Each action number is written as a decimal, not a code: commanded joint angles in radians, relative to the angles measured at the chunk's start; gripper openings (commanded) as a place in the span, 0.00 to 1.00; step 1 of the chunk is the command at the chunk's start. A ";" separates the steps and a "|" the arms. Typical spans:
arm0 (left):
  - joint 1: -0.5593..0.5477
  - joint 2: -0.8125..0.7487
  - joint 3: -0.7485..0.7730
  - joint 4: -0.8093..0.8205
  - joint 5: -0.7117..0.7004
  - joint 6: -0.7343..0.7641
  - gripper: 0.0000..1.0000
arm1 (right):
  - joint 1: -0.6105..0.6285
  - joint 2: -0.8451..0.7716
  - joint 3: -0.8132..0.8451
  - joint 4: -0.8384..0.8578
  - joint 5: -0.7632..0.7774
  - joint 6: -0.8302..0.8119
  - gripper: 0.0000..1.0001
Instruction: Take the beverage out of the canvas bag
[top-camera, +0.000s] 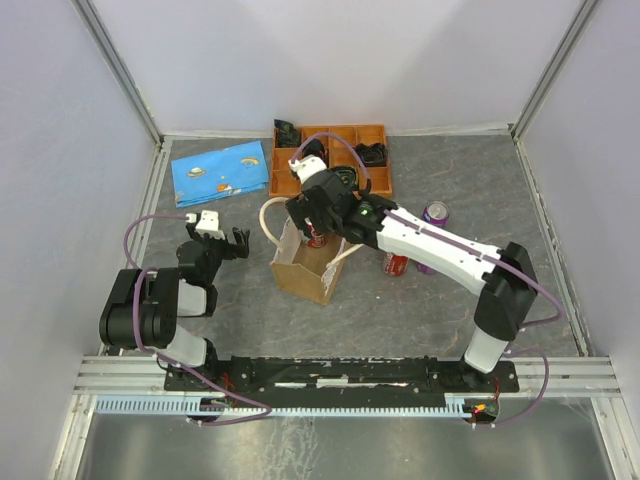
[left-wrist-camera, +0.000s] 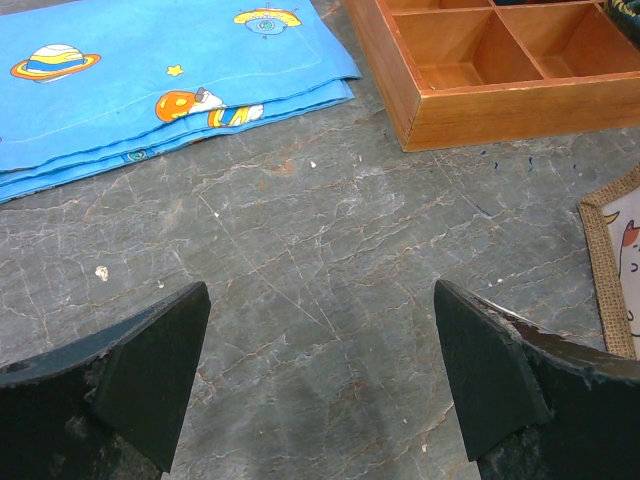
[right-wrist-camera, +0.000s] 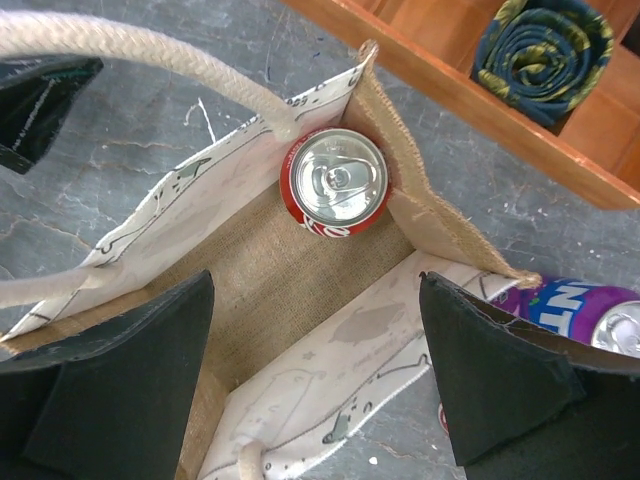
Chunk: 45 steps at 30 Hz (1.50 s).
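The tan canvas bag (top-camera: 308, 265) with cream rope handles stands open mid-table. In the right wrist view its burlap floor (right-wrist-camera: 270, 270) shows, with a red soda can (right-wrist-camera: 334, 183) upright in its far corner. My right gripper (top-camera: 312, 222) hovers over the bag's mouth, open and empty (right-wrist-camera: 315, 380), the can beyond its fingertips. My left gripper (top-camera: 232, 243) is open and empty over bare table left of the bag (left-wrist-camera: 320, 350); the bag's edge (left-wrist-camera: 612, 270) shows at that view's right.
An orange compartment tray (top-camera: 375, 180) holding rolled dark items stands at the back, also seen in the left wrist view (left-wrist-camera: 480, 90). A blue printed cloth (top-camera: 220, 172) lies back left. A purple can (top-camera: 435, 215) and a red can (top-camera: 396, 264) stand right of the bag.
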<state>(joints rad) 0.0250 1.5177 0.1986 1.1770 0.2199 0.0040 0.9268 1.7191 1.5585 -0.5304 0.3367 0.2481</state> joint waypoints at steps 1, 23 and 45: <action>0.003 -0.007 0.002 0.051 0.015 0.048 0.99 | -0.004 0.048 0.044 0.040 -0.016 0.022 0.91; 0.004 -0.008 0.002 0.051 0.015 0.048 0.99 | -0.094 0.261 0.079 0.115 -0.110 0.112 0.90; 0.004 -0.008 0.001 0.051 0.015 0.047 0.99 | -0.095 0.370 0.232 0.072 -0.163 0.075 0.00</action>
<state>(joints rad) 0.0250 1.5177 0.1986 1.1770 0.2199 0.0040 0.8291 2.0941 1.7309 -0.4782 0.2081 0.3336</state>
